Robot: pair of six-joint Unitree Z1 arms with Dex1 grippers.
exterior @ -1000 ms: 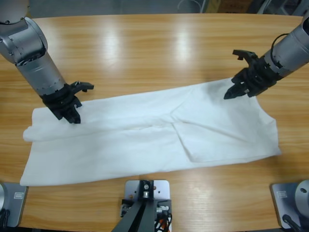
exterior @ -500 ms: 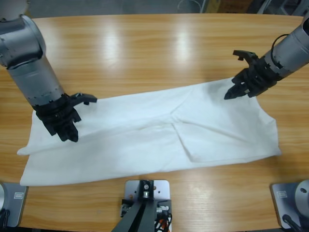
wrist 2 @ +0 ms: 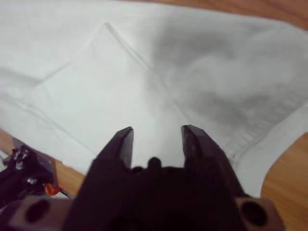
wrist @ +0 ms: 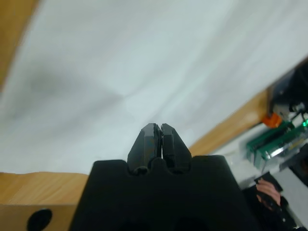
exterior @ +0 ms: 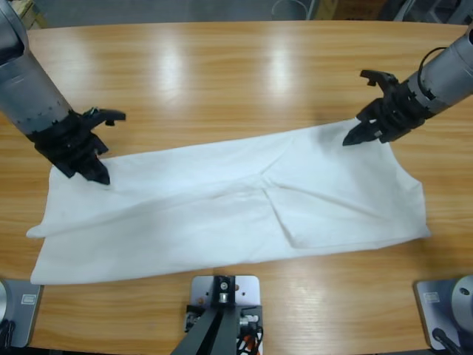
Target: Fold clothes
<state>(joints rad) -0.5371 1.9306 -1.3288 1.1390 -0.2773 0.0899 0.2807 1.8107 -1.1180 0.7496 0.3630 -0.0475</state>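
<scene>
**What I can't see well from here**

In my high view, both arms run off the picture's edges, so I only see part of each. The left gripper [exterior: 94, 171] covers a bit of the white T-shirt [exterior: 222, 207], and I can't tell if it touches the cloth. I can't find the shirt's collar or print anywhere. In my left wrist view, the stuff past the table edge [wrist: 226, 127] is blurry, and a hand [wrist: 269, 192] there is half cut off.
</scene>
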